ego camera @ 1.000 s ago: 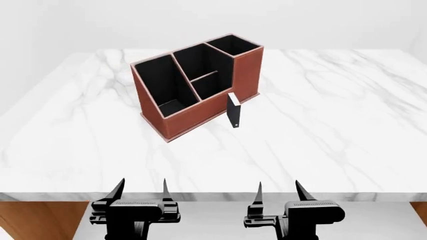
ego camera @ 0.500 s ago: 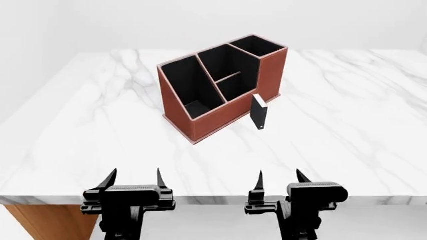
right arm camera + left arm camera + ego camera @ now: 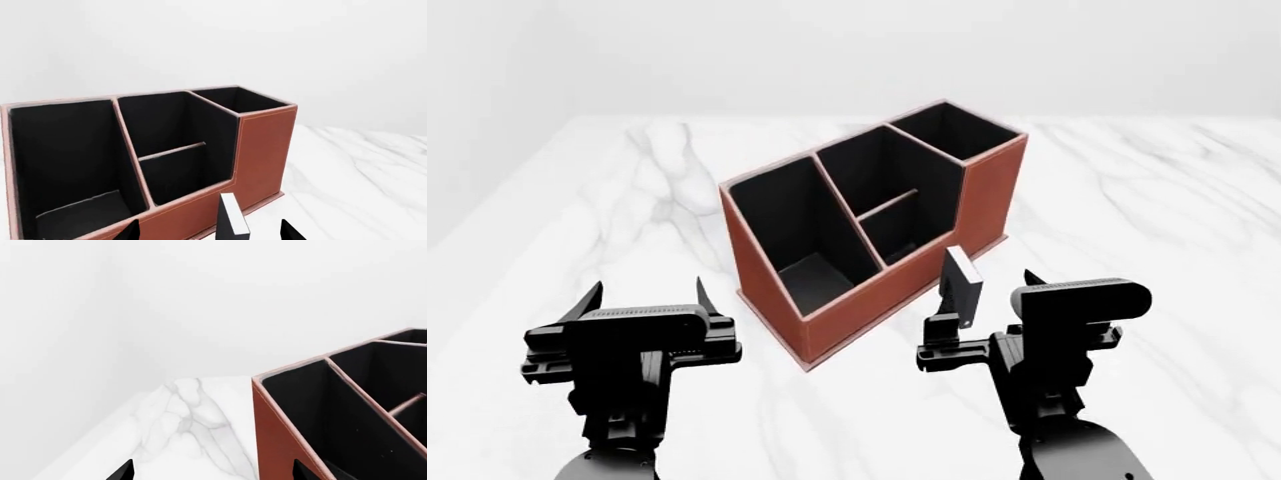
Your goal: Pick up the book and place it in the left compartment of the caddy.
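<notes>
The reddish-brown caddy (image 3: 961, 215) stands at an angle on the marble table, its long left compartment (image 3: 794, 240) at its low end, open and black inside. The small black book (image 3: 961, 285) stands upright on the table, close against the caddy's front wall. My right gripper (image 3: 985, 300) is open, still short of the book. In the right wrist view the book (image 3: 231, 220) stands ahead of the right gripper's (image 3: 210, 232) fingertips, and the left compartment (image 3: 63, 160) shows beyond. My left gripper (image 3: 647, 295) is open and empty, left of the caddy. In the left wrist view my left gripper (image 3: 212, 472) faces the bare table beside the caddy.
The white marble table (image 3: 587, 200) stretches all round the caddy. The caddy's split middle bays (image 3: 888, 195) and tall end bay (image 3: 954, 130) lie right of the left compartment. A plain white wall (image 3: 200, 300) is behind.
Both open grippers have moved forward from the table's near edge, over the table towards the caddy. The right one is nearing the book. The head view has come closer.
</notes>
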